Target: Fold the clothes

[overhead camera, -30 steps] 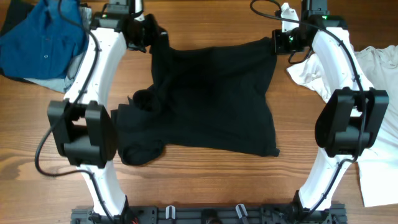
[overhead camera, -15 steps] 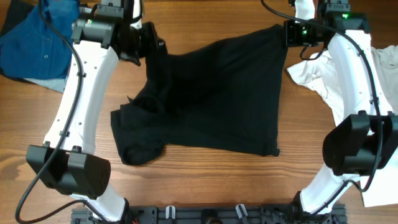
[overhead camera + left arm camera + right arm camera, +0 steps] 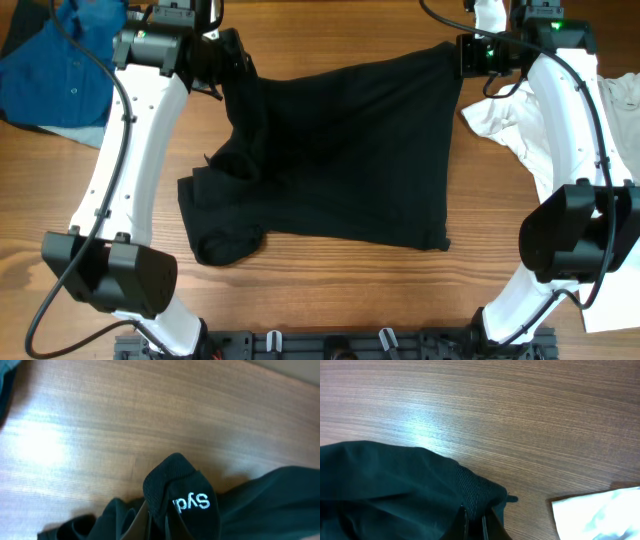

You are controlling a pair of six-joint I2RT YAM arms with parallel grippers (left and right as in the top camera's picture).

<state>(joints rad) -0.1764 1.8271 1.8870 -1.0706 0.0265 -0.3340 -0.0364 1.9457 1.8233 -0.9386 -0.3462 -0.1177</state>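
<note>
From overhead we see the black T-shirt [image 3: 340, 160] spread over the middle of the table [image 3: 330, 300]. Its raised edge on the table's far side is stretched between the left gripper [image 3: 228, 62] and the right gripper [image 3: 462, 55], each clamped tight on a corner of cloth.

Only the left wrist view shows white lettering [image 3: 192, 502], upside down on the pinched fold above the wood. Only the right wrist view shows the coarser weave at the other pinched corner.

Bare wood lies along the table's near edge. A blue shirt [image 3: 50, 70] fills the table's far left corner, and a white T-shirt [image 3: 505, 115] lies on the table's right side.

The held edge runs across the table. The body trails toward the table's near edge, bunched at the near left [image 3: 225, 245].
</note>
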